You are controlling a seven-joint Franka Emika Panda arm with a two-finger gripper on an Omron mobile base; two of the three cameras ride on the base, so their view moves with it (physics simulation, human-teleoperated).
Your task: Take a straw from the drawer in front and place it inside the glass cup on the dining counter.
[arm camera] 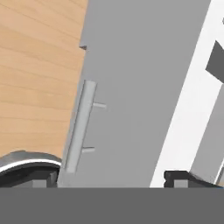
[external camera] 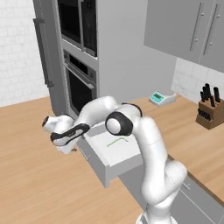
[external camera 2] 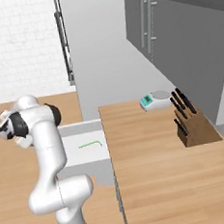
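Straw, thin green with a bend, lies flat on the pale floor of the pulled-out drawer, near its middle. Tool sits just off the drawer's front panel by the bar handle, fingers spread wide, gripping nothing. Farther right, scale and knife block stand on the table.

Drawer pulled open, green straw lying inside. Beside it wooden desk carries knife block and scale.
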